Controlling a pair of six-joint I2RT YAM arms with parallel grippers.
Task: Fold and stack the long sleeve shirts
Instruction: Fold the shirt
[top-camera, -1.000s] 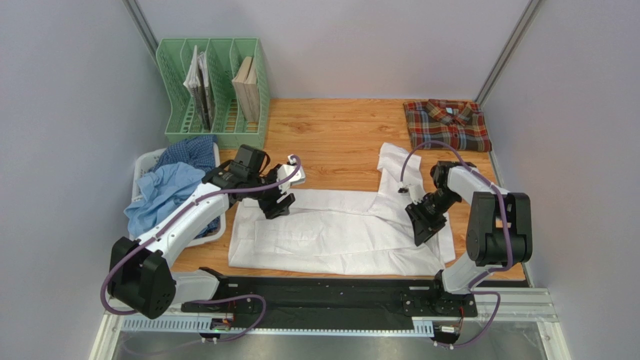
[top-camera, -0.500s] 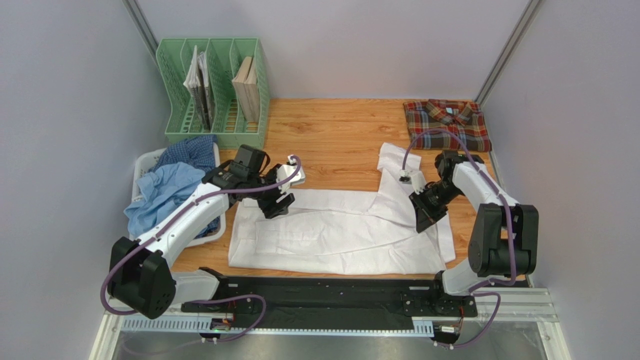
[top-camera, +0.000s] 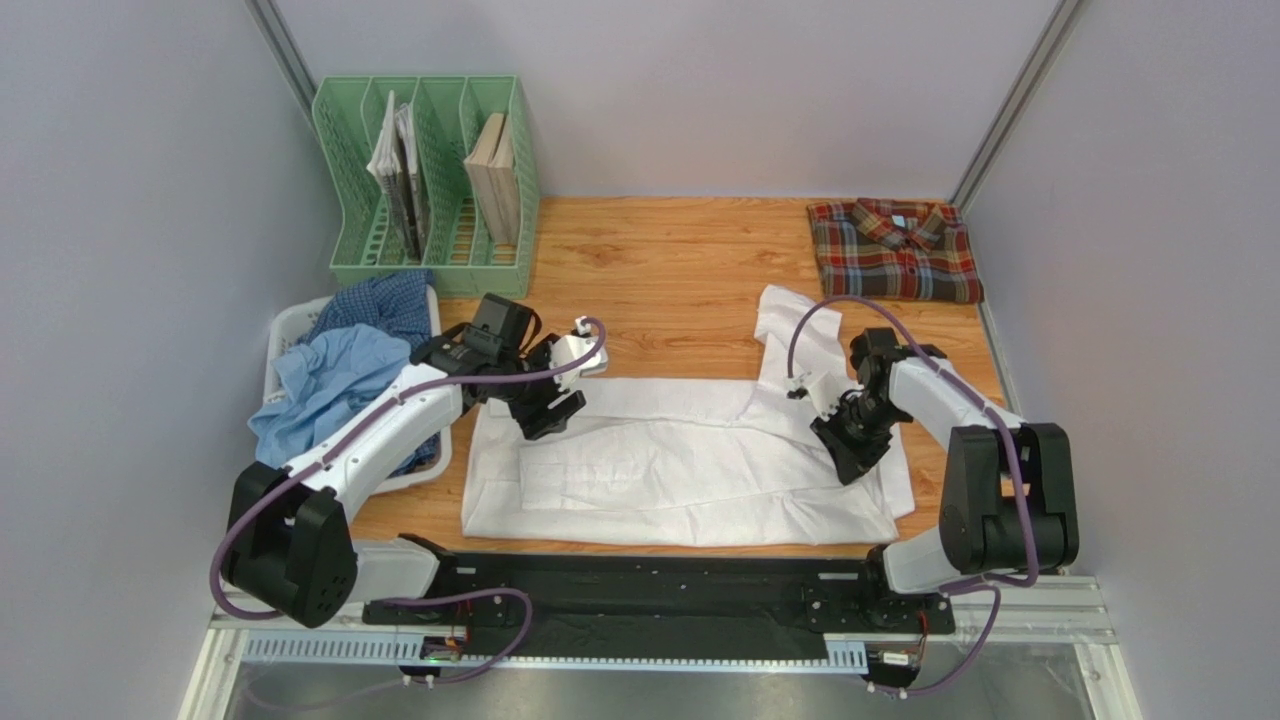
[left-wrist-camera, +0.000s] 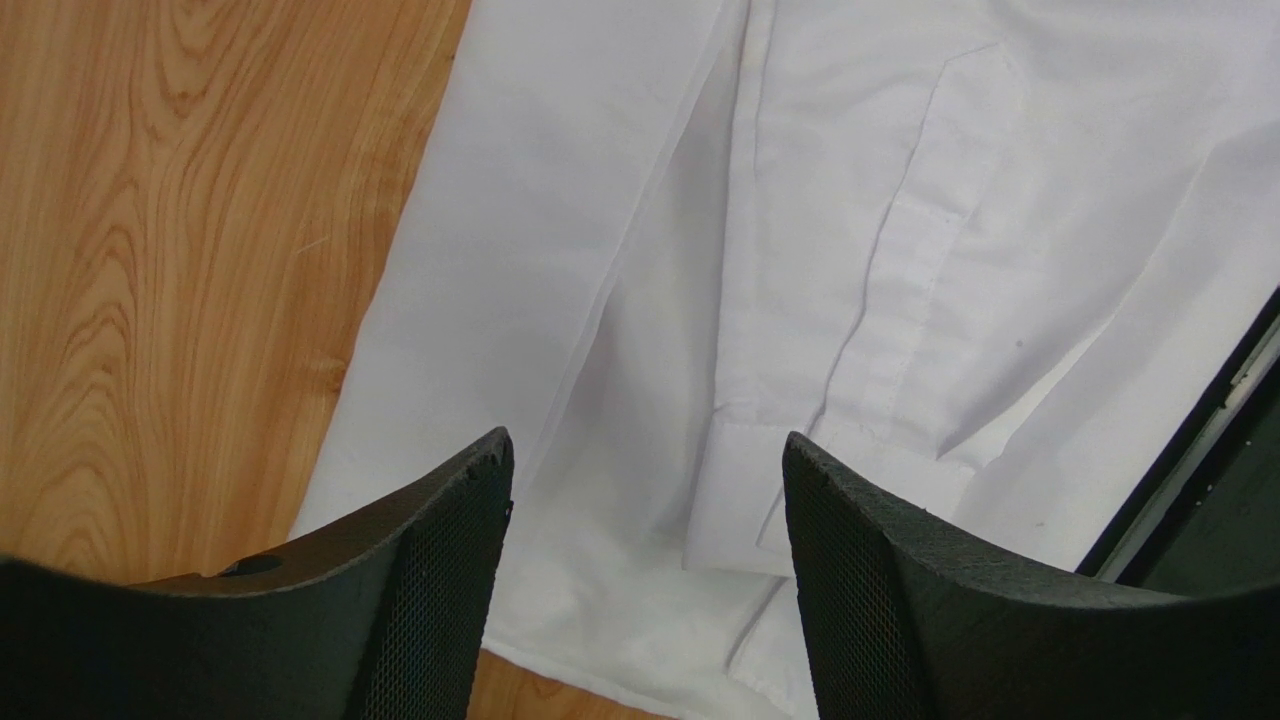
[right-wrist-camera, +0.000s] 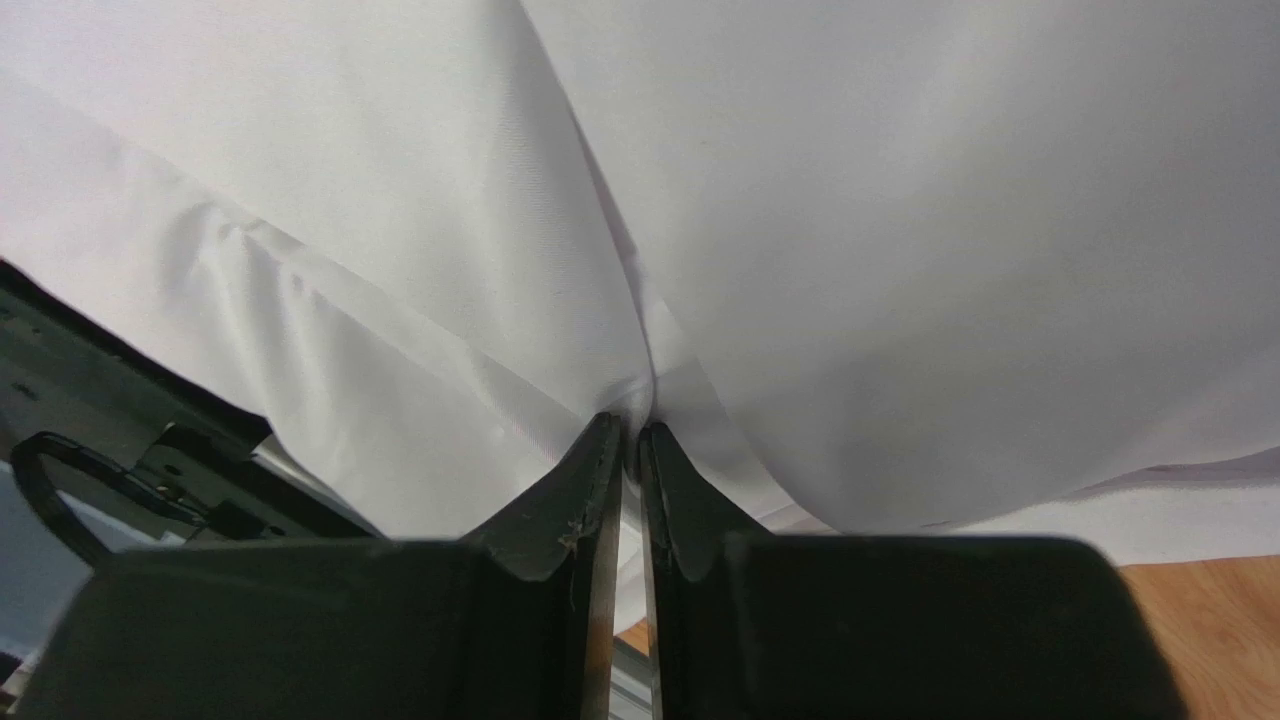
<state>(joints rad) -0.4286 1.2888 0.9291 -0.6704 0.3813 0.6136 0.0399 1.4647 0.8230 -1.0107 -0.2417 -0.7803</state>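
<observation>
Currently right end effector (right-wrist-camera: 633, 432) pinches fold of white shirt (top-camera: 676, 473) lying on surface (top-camera: 676, 270); left end effector (left-wrist-camera: 646, 450) hovers above shirt, jaws spread apart.

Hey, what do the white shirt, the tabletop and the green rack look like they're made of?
White shirt: thin woven cloth, matte, probably cotton blend; it creases softly. Tabletop: wood or wood-look laminate, visible grain, slight sheen. Green rack: likely moulded plastic, slotted uniform walls.

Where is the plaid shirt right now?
Top view: the plaid shirt lies folded at the far right corner of the table, beyond the white shirt.
</observation>
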